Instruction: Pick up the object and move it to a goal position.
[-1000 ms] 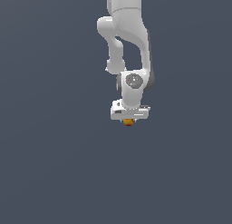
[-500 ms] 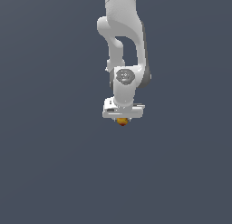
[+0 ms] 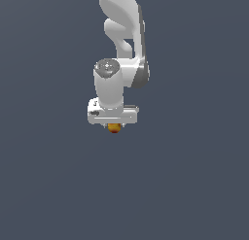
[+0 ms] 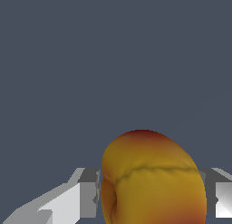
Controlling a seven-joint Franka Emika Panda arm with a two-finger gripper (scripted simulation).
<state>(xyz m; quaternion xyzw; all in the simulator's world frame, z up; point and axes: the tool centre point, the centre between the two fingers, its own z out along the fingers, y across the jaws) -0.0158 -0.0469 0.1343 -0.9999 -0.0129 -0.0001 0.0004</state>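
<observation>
Panda arm with its pincer (image 3: 114,125) pointing straight down over a plain grey surface. The object (image 3: 114,128) — a small yellow-orange ball with red patches — sits clamped between the pincer's fingers (image 4: 68,202), protruding just below the white hand. In the wrist view the object (image 4: 152,180) fills the gap between both fingers.

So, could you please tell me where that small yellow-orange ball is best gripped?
Across its widest middle, from above. The ball is roundish with no handle, and the gripper already holds it that way, one of the fingers on each side.
</observation>
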